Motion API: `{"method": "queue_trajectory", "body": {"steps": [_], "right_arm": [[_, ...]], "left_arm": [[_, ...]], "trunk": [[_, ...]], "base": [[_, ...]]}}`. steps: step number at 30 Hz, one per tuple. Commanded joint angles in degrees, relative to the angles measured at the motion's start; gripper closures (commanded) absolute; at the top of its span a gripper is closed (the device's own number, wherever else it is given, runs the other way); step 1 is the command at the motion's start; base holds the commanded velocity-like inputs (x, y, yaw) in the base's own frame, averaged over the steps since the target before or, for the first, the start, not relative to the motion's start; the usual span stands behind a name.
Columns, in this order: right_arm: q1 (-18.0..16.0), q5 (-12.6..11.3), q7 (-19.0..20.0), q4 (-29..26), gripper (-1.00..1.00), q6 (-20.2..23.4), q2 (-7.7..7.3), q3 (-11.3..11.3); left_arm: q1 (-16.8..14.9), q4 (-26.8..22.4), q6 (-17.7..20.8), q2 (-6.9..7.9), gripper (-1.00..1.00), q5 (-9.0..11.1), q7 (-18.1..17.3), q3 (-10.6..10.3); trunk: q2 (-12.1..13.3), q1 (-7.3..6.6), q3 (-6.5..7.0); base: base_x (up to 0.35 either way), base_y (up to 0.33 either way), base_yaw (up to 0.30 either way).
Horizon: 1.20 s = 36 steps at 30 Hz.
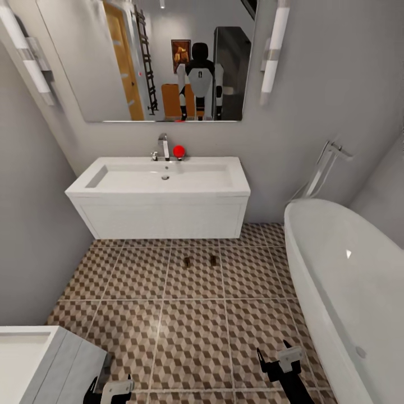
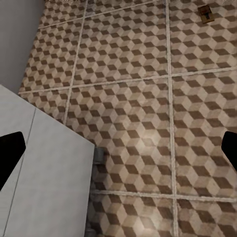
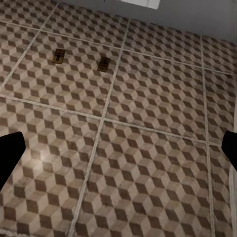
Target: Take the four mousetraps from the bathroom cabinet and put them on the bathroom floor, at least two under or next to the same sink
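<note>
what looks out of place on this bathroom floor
Two mousetraps, one and another, lie side by side but apart on the bathroom floor, just in front of the sink. Small wooden traps out on open tiles are the only oddity; nothing looks spilled or damaged.

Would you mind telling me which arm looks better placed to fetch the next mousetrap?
The right arm. Both the left tool and right tool look open and empty. The right has freer room, since a white unit crowds the left. Two mousetraps lie before the bathroom sink.
</note>
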Motion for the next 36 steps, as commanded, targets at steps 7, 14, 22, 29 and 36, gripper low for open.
{"method": "queue_trajectory", "body": {"steps": [7,14,22,29,36], "right_arm": [[0.0,-0.2,-0.4,0.0,-1.00,-0.1,0.02,0.5],[0.0,-0.2,-0.4,0.0,-1.00,-0.1,0.05,0.5],[0.0,-0.2,-0.4,0.0,-1.00,-0.1,0.00,0.5],[0.0,-0.2,-0.4,0.0,-1.00,-0.1,0.01,0.5],[0.0,-0.2,-0.4,0.0,-1.00,0.0,0.04,0.5]], "left_arm": [[0.0,-0.2,0.0,0.06,-1.00,0.2,0.6,-0.5],[0.0,-0.2,0.0,0.06,-1.00,0.2,0.6,-0.5],[0.0,-0.4,-0.1,0.06,-1.00,0.1,0.4,-0.6],[0.0,-0.4,0.0,0.06,-1.00,0.1,0.3,-0.6],[0.0,-0.4,-0.1,0.06,-1.00,0.1,0.3,-0.6]], "trunk": [[2.8,-1.52,1.68],[4.8,-2.62,3.07],[4.8,-2.62,3.23],[4.8,-2.62,3.25],[4.8,-2.62,3.25]], "base": [[0.000,0.000,0.000],[0.000,0.000,0.000],[0.000,0.000,0.000],[0.000,0.000,0.000],[0.000,0.000,0.000]]}}
